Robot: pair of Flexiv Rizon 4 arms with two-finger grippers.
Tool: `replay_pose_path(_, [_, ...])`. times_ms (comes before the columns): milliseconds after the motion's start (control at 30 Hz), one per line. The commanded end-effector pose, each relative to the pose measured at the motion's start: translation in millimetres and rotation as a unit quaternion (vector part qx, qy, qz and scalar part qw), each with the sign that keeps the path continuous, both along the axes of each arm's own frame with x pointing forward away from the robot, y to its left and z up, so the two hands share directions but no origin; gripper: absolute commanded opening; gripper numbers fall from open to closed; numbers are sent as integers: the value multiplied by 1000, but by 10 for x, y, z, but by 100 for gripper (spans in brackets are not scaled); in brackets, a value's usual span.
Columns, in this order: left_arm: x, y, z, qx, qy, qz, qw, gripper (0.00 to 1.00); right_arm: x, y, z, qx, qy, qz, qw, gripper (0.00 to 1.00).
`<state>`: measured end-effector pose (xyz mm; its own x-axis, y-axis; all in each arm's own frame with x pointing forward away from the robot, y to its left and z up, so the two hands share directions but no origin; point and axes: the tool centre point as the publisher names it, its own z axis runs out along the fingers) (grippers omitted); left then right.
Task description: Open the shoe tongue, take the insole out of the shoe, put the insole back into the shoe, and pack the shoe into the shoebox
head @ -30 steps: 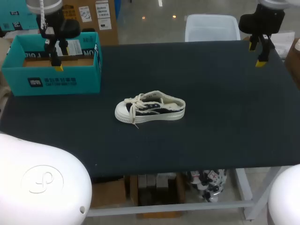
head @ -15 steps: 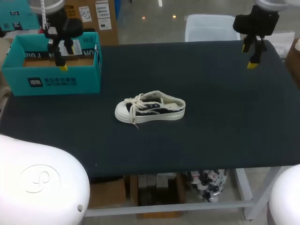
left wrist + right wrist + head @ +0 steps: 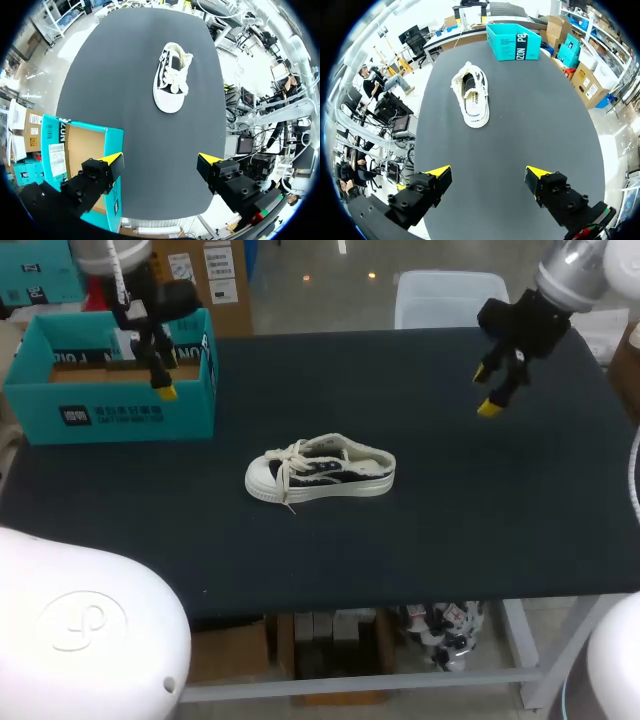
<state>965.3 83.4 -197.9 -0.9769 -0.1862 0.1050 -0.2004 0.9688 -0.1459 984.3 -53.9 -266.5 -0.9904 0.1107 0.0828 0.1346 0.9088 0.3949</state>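
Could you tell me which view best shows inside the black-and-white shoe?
The right wrist view: it looks down into the black-and-white canvas shoe. The head view shows its side; the left wrist view, mainly toe and laces.

The shoe (image 3: 325, 466) looks cloth (its sole (image 3: 330, 491) smooth and rubbery), the table (image 3: 480, 510) matt, the shoebox (image 3: 110, 416) smooth cardboard

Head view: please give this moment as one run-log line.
sneaker: on table | teal shoebox: open | left gripper: open, empty | right gripper: open, empty
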Motion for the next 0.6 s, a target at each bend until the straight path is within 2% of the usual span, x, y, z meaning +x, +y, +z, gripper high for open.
replay_pose_path(33, [16,-103,-18,-9,17,39,999,100,-172,110,-186,24,-25,-5,999,100])
replay_pose_path(167, [-6,-136,-41,-8,20,58,998,100,-261,256,-265,25,-15,8,1000,100])
replay_pose_path(600, [-6,-136,-41,-8,20,58,998,100,-261,256,-265,25,-15,8,1000,100])
